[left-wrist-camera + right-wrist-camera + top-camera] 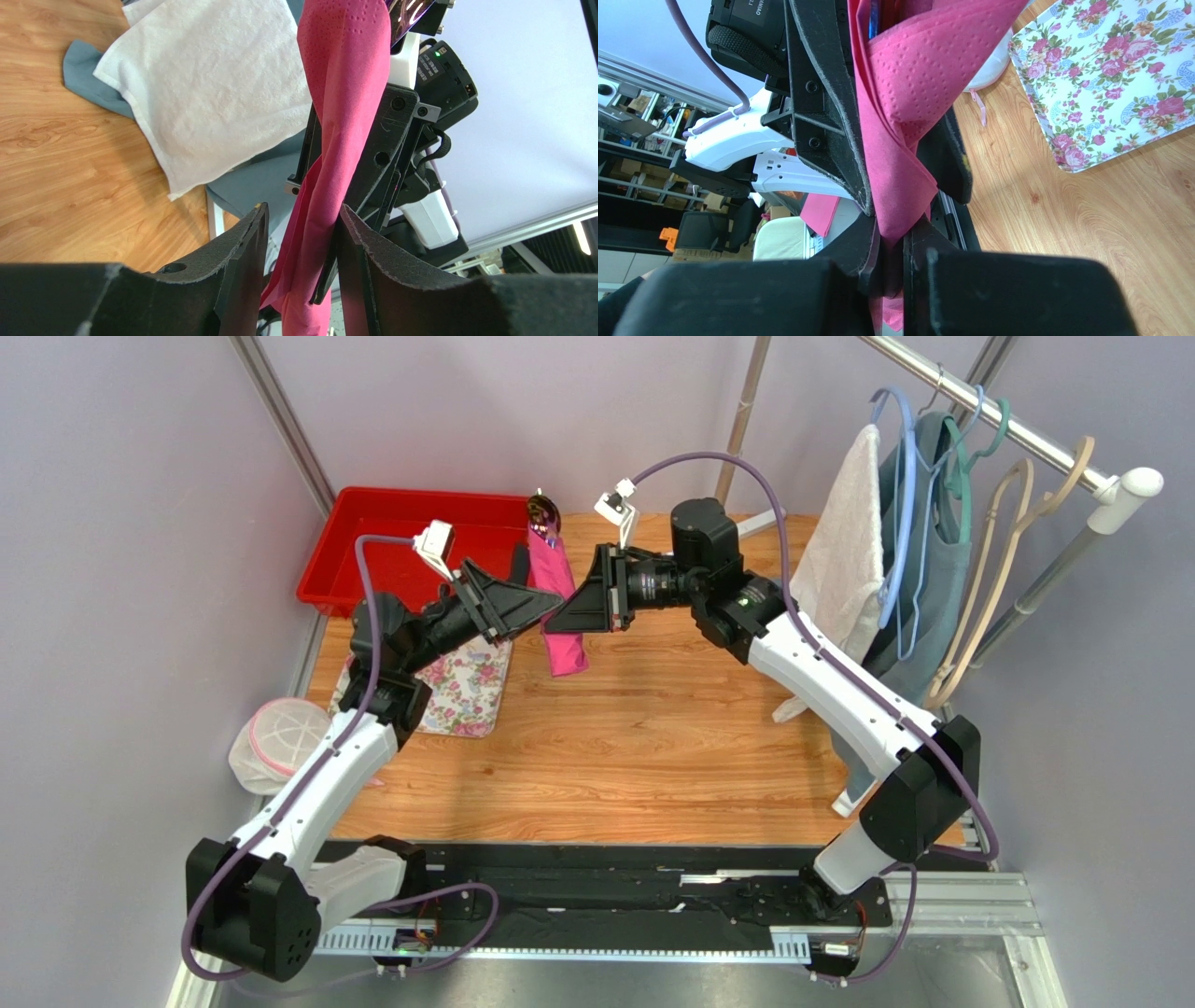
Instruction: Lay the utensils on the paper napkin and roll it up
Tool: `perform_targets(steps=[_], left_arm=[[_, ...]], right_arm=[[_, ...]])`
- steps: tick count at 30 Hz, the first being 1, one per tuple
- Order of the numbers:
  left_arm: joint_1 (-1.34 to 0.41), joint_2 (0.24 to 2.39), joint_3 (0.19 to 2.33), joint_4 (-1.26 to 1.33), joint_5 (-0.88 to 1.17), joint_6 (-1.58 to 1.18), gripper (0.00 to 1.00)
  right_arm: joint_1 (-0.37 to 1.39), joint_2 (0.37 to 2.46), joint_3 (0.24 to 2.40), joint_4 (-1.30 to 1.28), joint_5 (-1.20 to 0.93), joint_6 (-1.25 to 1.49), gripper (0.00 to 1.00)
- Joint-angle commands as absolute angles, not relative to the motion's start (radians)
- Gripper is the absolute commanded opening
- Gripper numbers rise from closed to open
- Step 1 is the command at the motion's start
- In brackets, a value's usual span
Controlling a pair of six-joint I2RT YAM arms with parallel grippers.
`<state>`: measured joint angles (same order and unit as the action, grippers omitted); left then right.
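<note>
The magenta paper napkin is rolled into a hanging bundle and held in the air above the back of the table. A dark purplish utensil tip sticks out of its top; the rest of the utensils are hidden inside. My right gripper is shut on the napkin, pinching it between its fingers. My left gripper faces it from the left. Its fingers straddle the napkin with a visible gap on one side, so it is open.
A red bin stands at the back left. A white floral tray lies on the wooden table under the left arm. A white mesh bowl sits off the left edge. A clothes rack with a white towel and hangers stands to the right.
</note>
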<state>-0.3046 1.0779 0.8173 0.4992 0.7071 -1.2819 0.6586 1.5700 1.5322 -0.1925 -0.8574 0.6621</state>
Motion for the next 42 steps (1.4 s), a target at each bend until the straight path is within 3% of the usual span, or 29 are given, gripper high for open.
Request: perform_targets(steps=[1,4,6,7,8,11,15,23,29,30,31,42], left_arm=[[-0.324,1.094,0.838,0.515,0.750,-1.321,0.46],[-0.327,1.101,0.844,0.515,0.758,-1.322,0.36],[-0.327,1.108,0.839,0.528,0.772,-1.330,0.21],[-0.327,1.109,0.839,0.532,0.778,-1.327,0.07],[-0.327,1.109,0.839,0.526,0.787,-1.316,0.00],[-0.325,1.103,0.833,0.529,0.813,-1.275,0.00],[-0.308,1.101,0.822,0.546,0.839,-1.230,0.00],[-0.218,1.184,0.865,0.569,0.940,-1.201,0.00],[-0.167,1.267,0.997,0.381,0.977,-1.016,0.00],[-0.158,1.285,1.021,0.346,0.985,-0.982,0.00],[-0.134,1.325,1.073,0.286,0.991,-0.921,0.00],[0.028,1.683,1.434,0.135,0.993,-0.683,0.00]], right_arm=[[0.681,1.585,1.575,-0.067,-0.865,0.692,0.00],[0.681,1.592,1.582,-0.066,-0.862,0.692,0.00],[0.680,1.595,1.586,-0.066,-0.864,0.690,0.00],[0.681,1.597,1.588,-0.066,-0.865,0.690,0.00],[0.680,1.598,1.591,-0.066,-0.868,0.689,0.00],[0.680,1.600,1.591,-0.069,-0.873,0.683,0.00],[0.678,1.598,1.591,-0.093,-0.879,0.658,0.08],[0.661,1.591,1.589,-0.175,-0.870,0.617,0.45],[0.624,1.588,1.609,-0.319,-0.824,0.535,0.81],[0.614,1.586,1.605,-0.331,-0.819,0.531,0.93],[0.604,1.583,1.600,-0.356,-0.815,0.526,0.99],[0.506,1.557,1.525,-0.442,-0.811,0.462,1.00]])
